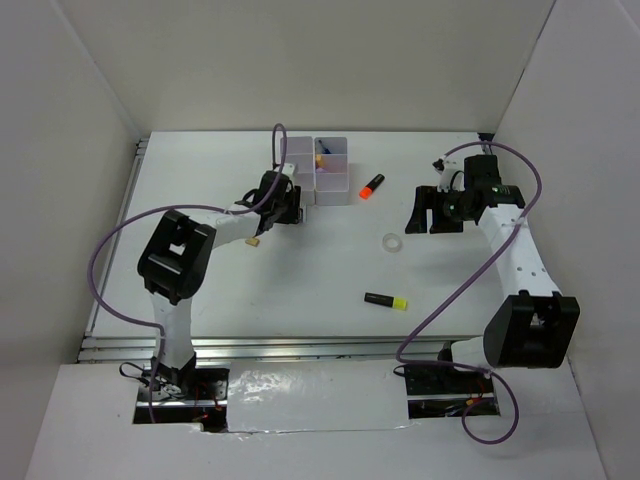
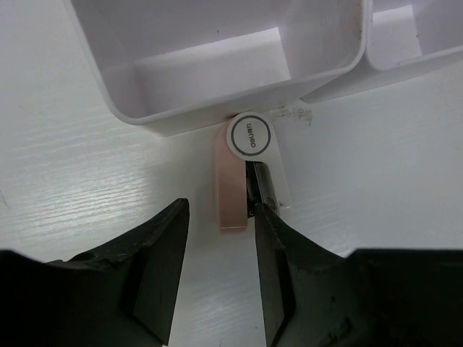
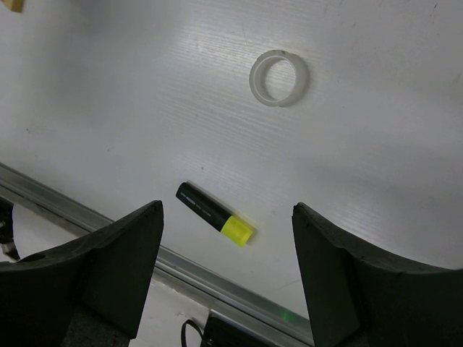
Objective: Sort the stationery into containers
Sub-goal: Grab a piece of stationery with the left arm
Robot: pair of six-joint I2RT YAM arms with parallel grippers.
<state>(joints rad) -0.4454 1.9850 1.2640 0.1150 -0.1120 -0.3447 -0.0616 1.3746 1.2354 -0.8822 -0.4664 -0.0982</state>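
Note:
The containers (image 1: 325, 170) are joined white bins at the back of the table; one holds coloured items. In the left wrist view a pink item with a round white end (image 2: 236, 184) lies on the table against a bin wall (image 2: 217, 116). My left gripper (image 2: 221, 213) is open around the item's near end, its right fingertip (image 2: 266, 224) beside the clear part. My right gripper (image 3: 228, 246) hangs open and empty above a yellow-and-black highlighter (image 3: 215, 213) and a clear tape ring (image 3: 278, 78). An orange highlighter (image 1: 371, 186) lies right of the bins. A tan eraser (image 1: 254, 241) sits by the left arm.
A metal rail (image 3: 87, 213) runs along the table's near edge. White walls enclose the table on the left, back and right. The bin in front of my left gripper (image 2: 210, 69) shows a bare floor.

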